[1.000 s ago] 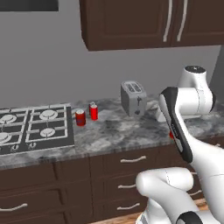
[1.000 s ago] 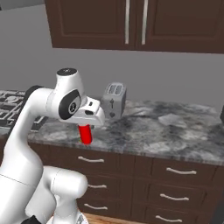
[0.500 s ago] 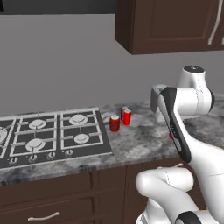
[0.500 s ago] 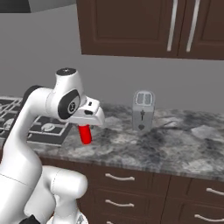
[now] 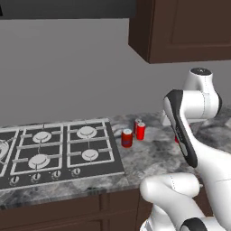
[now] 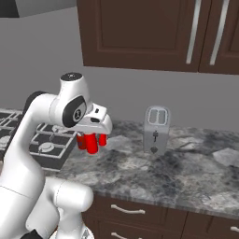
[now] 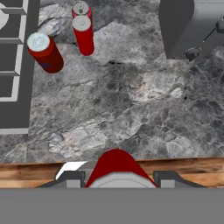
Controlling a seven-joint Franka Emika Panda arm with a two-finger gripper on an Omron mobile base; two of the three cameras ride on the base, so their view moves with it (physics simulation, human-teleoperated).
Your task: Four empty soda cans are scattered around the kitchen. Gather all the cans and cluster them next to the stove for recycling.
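My gripper [image 6: 93, 134] is shut on a red soda can [image 6: 92, 143], held above the counter's front edge. In the hand view this can [image 7: 114, 168] sits between the finger tips [image 7: 74, 177]. Three more soda cans stand together on the grey counter just right of the stove [image 5: 54, 153]: one with a bluish patch [image 5: 127, 137] nearest the cooktop, a second [image 5: 140, 131] beside it, a third [image 5: 136, 122] close behind. The hand view shows the same cluster [image 7: 46, 52], [image 7: 83, 35], [image 7: 81, 8] beside the stove edge [image 7: 13, 65].
A silver slot toaster [image 6: 156, 130] stands on the marble counter [image 6: 154, 172] right of the cans, also at the hand view's upper right [image 7: 192, 26]. Dark wall cabinets [image 6: 154, 32] hang above. Drawers with handles run below the counter edge.
The base has driven left, so the whole scene has shifted: stove and cans are nearer, and the toaster has left the left base view. The gripper keeps its hold on the can.
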